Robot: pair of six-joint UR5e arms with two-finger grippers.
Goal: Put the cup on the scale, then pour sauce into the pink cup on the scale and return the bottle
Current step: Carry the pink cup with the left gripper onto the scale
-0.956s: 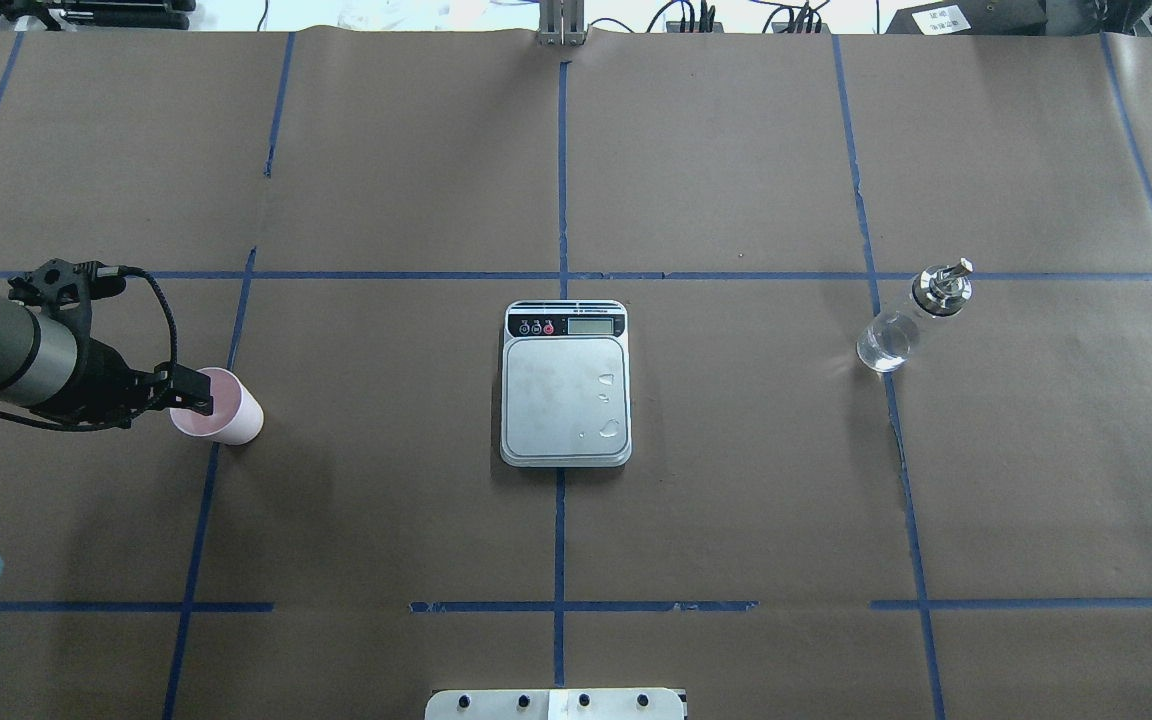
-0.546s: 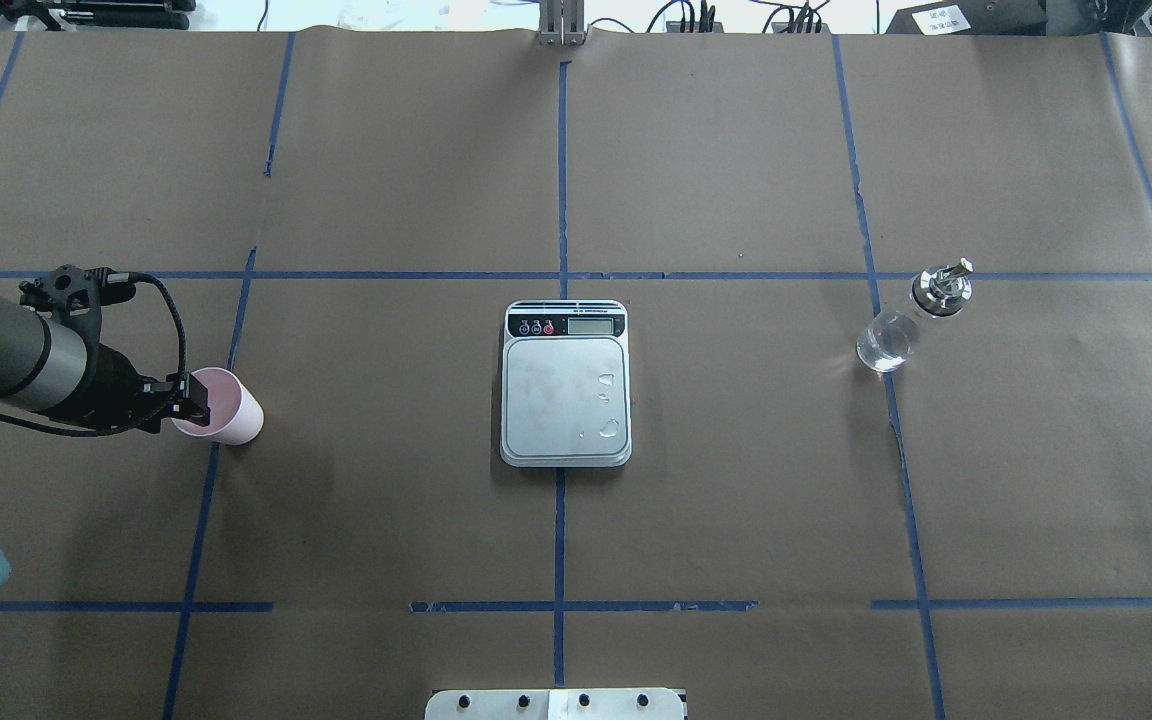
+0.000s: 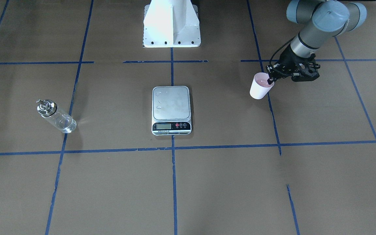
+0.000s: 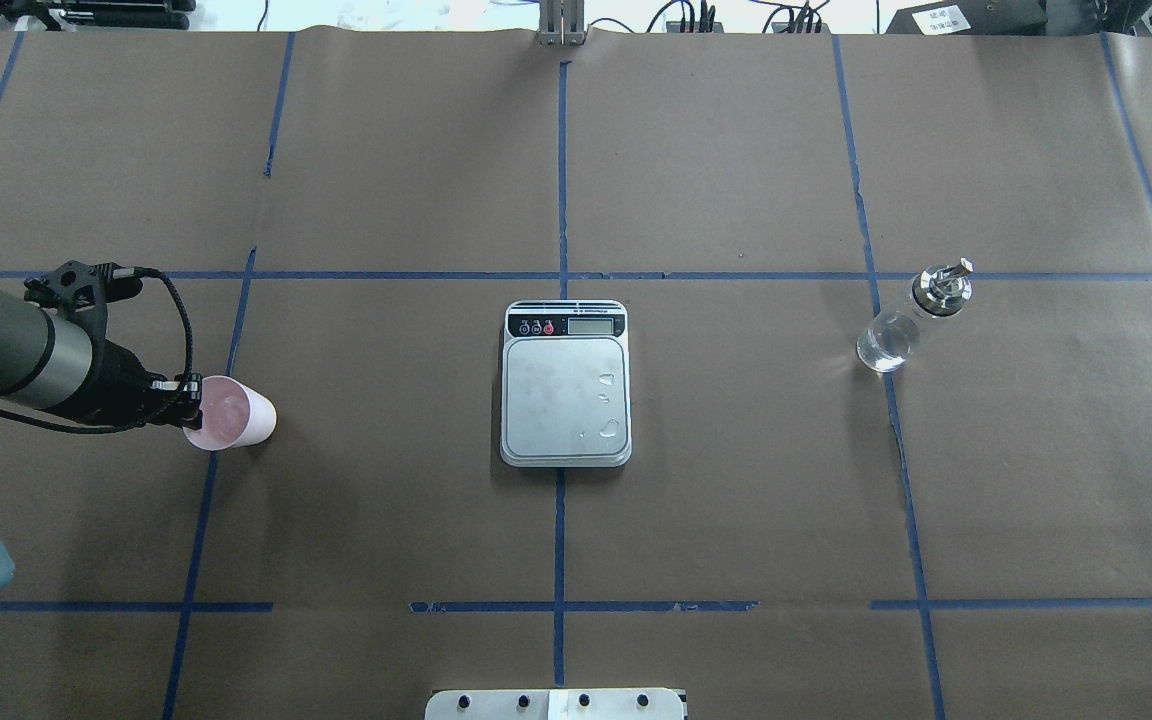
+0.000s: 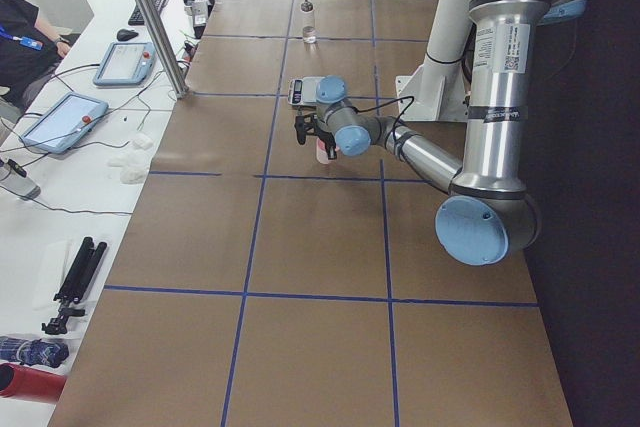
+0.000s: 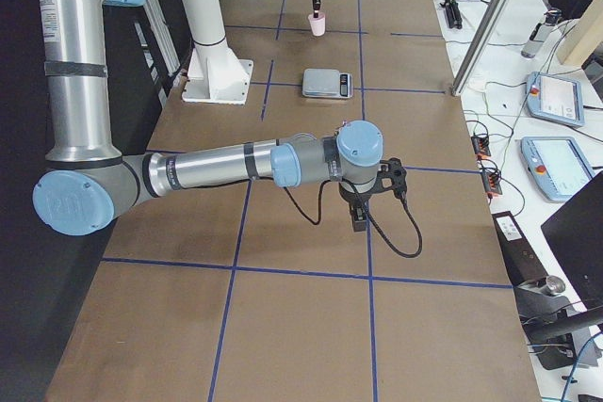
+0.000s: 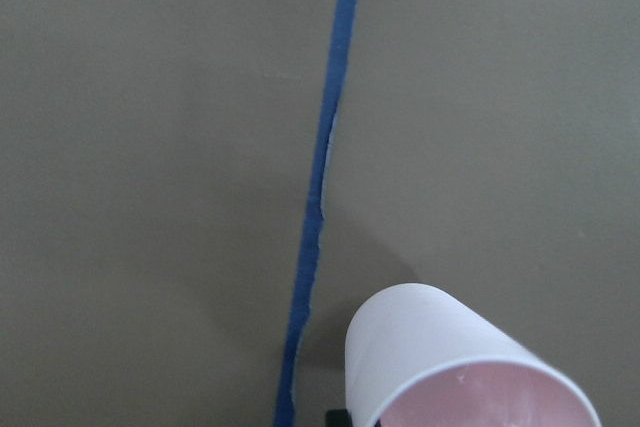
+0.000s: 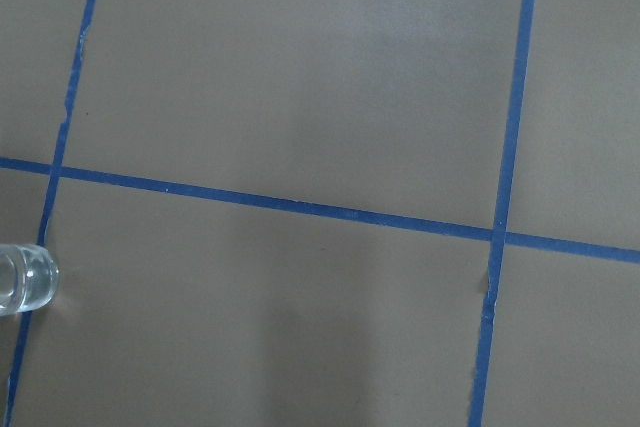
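Step one in hand: cup to scale. My left gripper (image 4: pixel 193 399) clamped over near rim of cup (image 4: pixel 236 425), far left on table. Next I lift, carry right, set down level on scale (image 4: pixel 565 400), well apart. Bottle (image 4: pixel 896 335) upright, far right, untouched. Right gripper (image 6: pixel 359 220): cannot tell if open.

In the wrist views the cup (image 7: pixel 455 362) is cut off below and the bottle (image 8: pixel 22 279) at the left edge.
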